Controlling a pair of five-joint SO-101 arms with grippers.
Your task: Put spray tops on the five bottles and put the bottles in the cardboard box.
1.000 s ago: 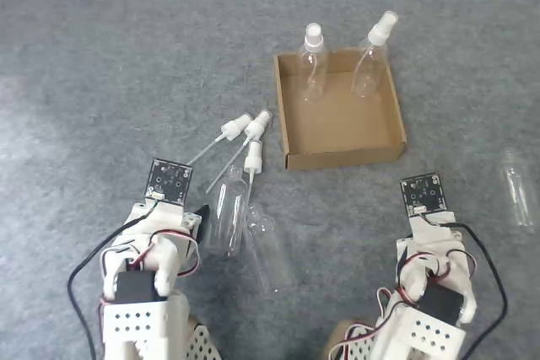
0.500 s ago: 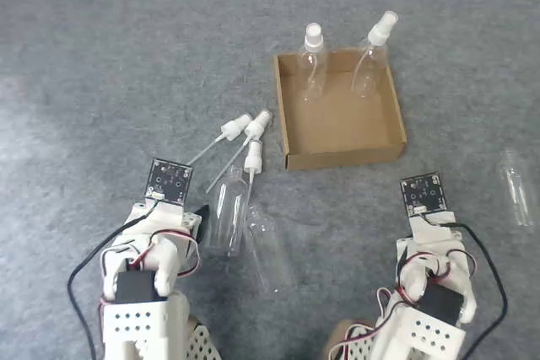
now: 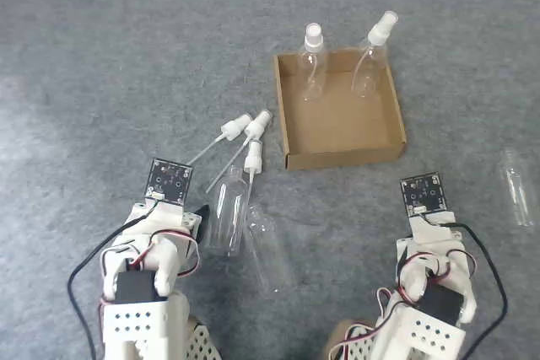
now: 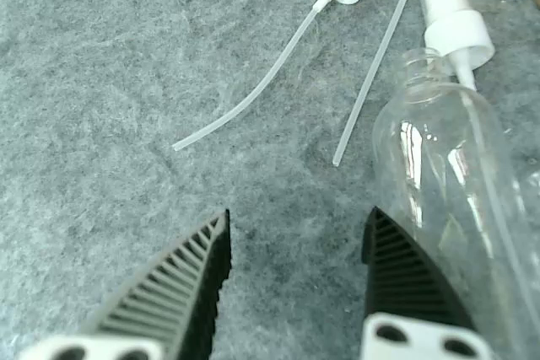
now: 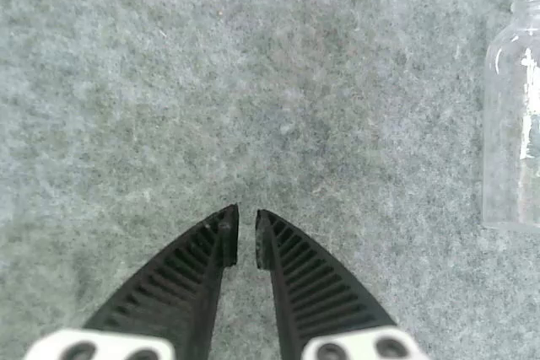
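Nothing has moved in the past second: both my arms sit parked at the near edge of the grey carpet (image 3: 101, 82). My left gripper (image 4: 299, 218) is spread wide and holds nothing, with one finger just beside a clear bottle (image 4: 456, 183) lying on its side. My right gripper (image 5: 246, 223) is closed to a narrow slit and is also empty.

Three spray tops (image 3: 258, 126) lie clustered left of the cardboard box (image 3: 337, 158). The nearest top (image 4: 456, 27) has its tube outside that bottle's neck, alongside the bottle, and is not yet seated. My judgement is that this bottle is the one to cap. I should shift right to straddle its body and clamp its middle firmly. The other arm can then feed the top into the neck and press it straight on without kinking the thin tube.

A second open bottle (image 3: 268, 249) lies just right of the first, and a third open bottle (image 3: 516, 183) lies at the far right, well apart. Two capped bottles (image 3: 313, 65) stand upright in the box along its far wall.
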